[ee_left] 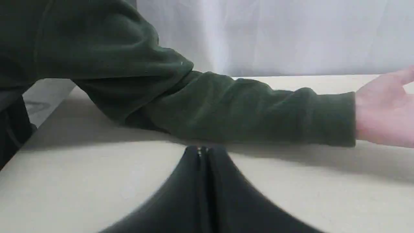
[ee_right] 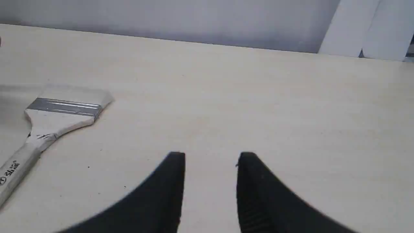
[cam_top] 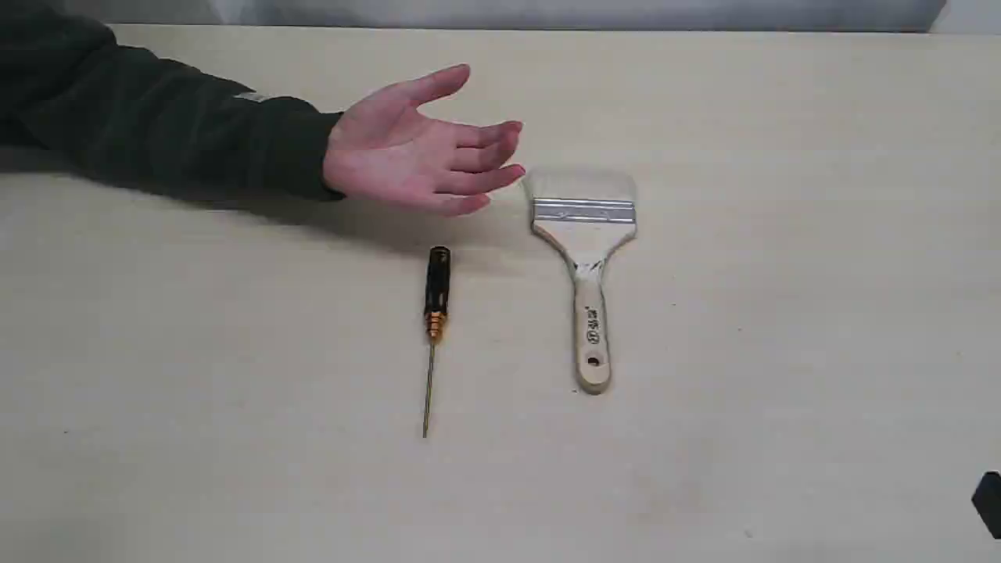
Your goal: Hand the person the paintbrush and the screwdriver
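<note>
The paintbrush [cam_top: 586, 266] lies flat on the table, pale bristles pointing away and wooden handle toward the near edge; it also shows in the right wrist view as the paintbrush [ee_right: 55, 113]. Left of it lies the screwdriver [cam_top: 434, 328], black handle away, thin shaft toward the near edge. The person's open hand [cam_top: 422, 148] hovers palm up just beyond the screwdriver, with a dark green sleeve [ee_left: 226, 106]. My left gripper [ee_left: 203, 149] is shut and empty, close to the sleeve. My right gripper [ee_right: 212, 157] is open, empty, well to the right of the brush.
The pale wooden table [cam_top: 782, 313] carries only the two tools. A black part of my right arm [cam_top: 989, 500] shows at the lower right edge. A white wall [ee_right: 194, 16] stands behind the table's far edge.
</note>
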